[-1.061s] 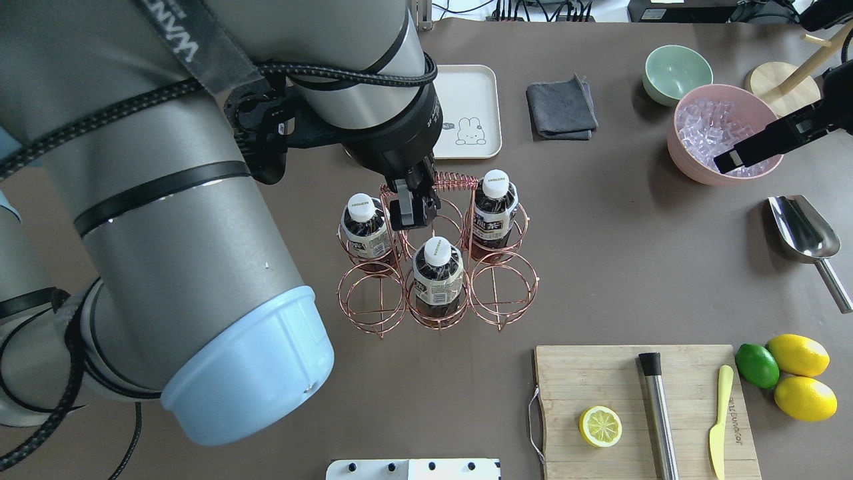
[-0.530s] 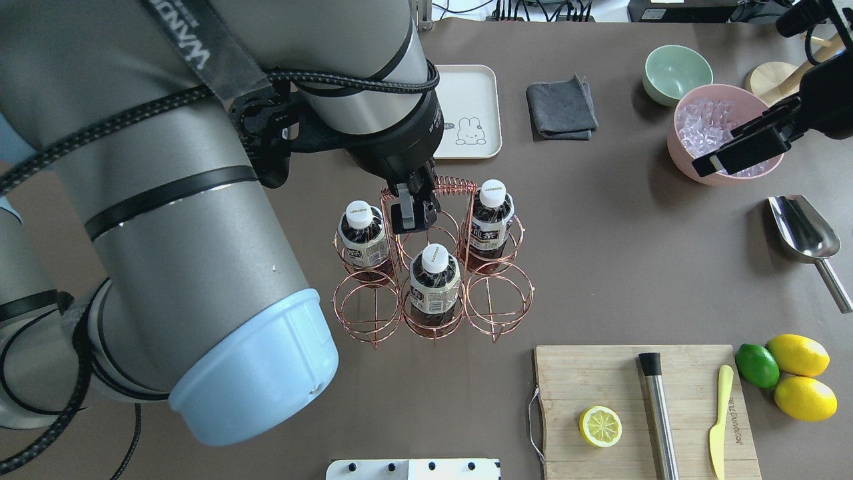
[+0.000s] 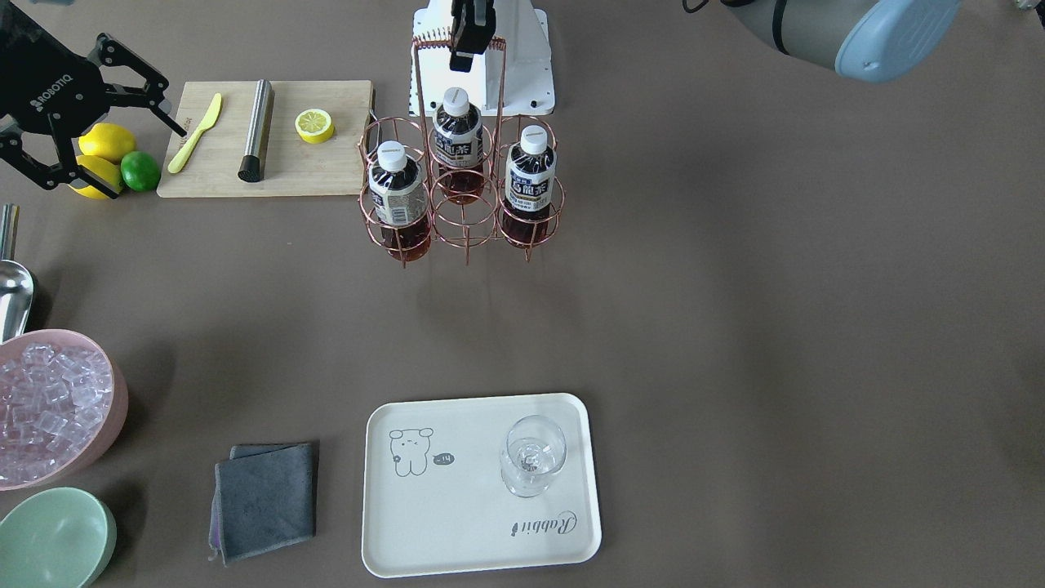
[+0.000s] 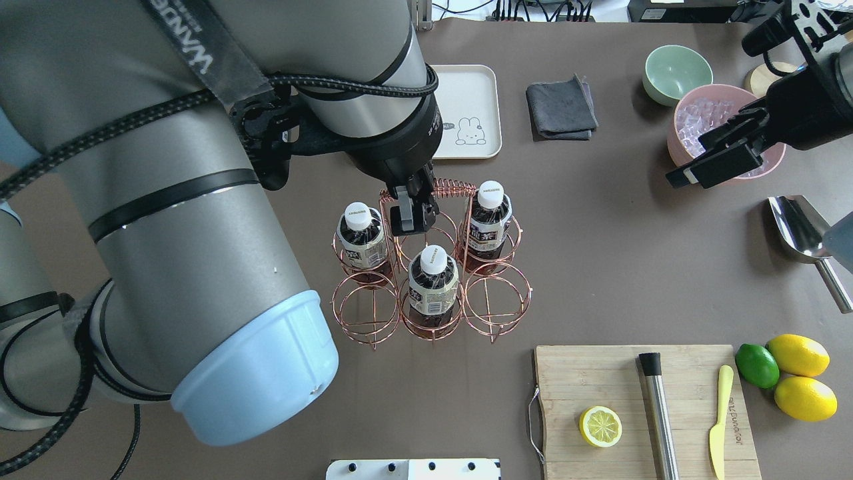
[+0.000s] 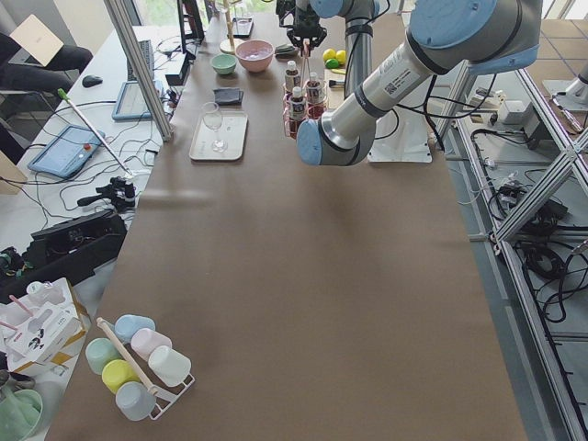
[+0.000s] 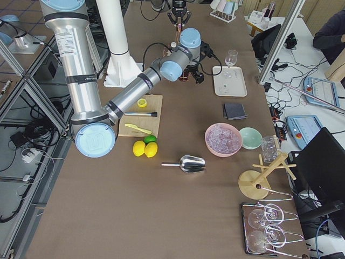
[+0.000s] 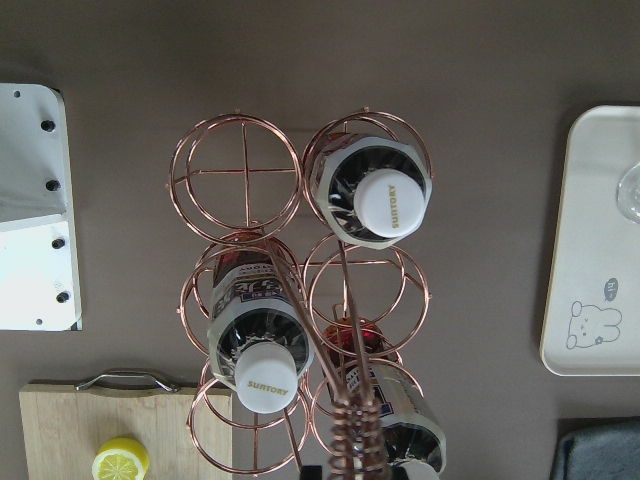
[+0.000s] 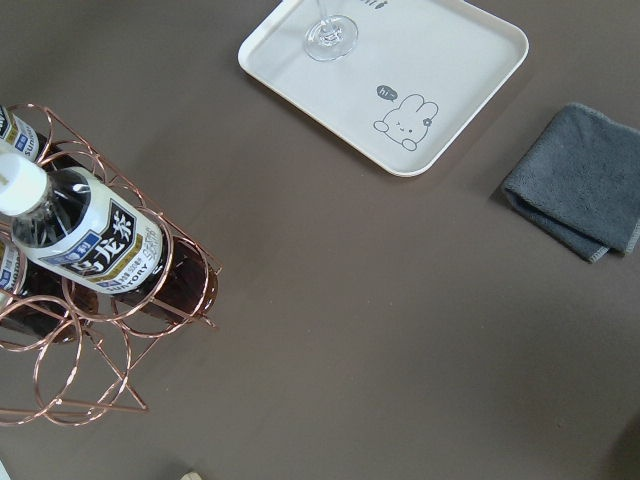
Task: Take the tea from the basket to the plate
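The copper wire basket (image 4: 460, 187) holds three near-identical tea bottles (image 4: 360, 233) (image 4: 434, 280) (image 4: 488, 213) with white caps; I cannot tell them apart. My left gripper (image 4: 413, 213) is shut on the top of the basket's looped handle (image 3: 416, 98), above the middle cells. The cream plate (image 4: 466, 93) lies on the far side of the basket, apart from it. It also shows in the front view (image 3: 457, 506), with a wine glass (image 3: 532, 453) standing on it. My right gripper (image 4: 693, 157) is open and empty, over the near edge of the pink bowl.
A pink bowl of ice (image 4: 706, 120), a green bowl (image 4: 676, 70) and a grey cloth (image 4: 561, 110) sit at the far right. A metal scoop (image 4: 803, 230) lies to the right. A cutting board (image 4: 600, 373) with lemon half, muddler and knife is at the near right, lemons and a lime (image 4: 756, 365) beside it.
The basket, held by my left gripper, has barely moved with its bottles. My right arm has moved left and further into view over the pink bowl.
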`<state>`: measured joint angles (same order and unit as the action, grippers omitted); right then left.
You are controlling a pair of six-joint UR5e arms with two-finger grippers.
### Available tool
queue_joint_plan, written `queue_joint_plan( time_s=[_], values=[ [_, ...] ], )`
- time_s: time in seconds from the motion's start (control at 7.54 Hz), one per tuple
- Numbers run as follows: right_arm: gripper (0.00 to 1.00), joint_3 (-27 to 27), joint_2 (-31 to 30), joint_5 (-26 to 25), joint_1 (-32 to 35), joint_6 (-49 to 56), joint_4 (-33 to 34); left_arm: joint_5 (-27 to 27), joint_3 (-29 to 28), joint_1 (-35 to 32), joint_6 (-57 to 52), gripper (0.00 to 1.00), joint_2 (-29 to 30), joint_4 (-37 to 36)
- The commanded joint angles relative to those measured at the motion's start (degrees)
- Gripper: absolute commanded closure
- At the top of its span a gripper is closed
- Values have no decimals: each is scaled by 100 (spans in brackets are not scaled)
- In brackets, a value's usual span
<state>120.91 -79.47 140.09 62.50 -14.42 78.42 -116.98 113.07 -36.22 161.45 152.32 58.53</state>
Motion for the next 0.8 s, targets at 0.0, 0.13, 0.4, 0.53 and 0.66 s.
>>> queue_joint_plan(
  time_s=[0.0,0.13,0.4,0.53,0.66],
  values=[
    [0,-129,11,1,-27,9,-117,9,-22,1,-8,100,-9,-9],
    [0,-120,19,10,-27,10,-186,9,-31,1,0,100,-18,0],
    [0,-147,19,10,-27,-16,-433,17,-83,1,-26,100,-53,9],
    [0,-173,19,-25,-27,-43,-572,44,-214,18,-35,100,-97,79],
    [0,-173,115,-51,-114,-8,-635,305,-320,280,-35,100,-106,166]
  ],
)
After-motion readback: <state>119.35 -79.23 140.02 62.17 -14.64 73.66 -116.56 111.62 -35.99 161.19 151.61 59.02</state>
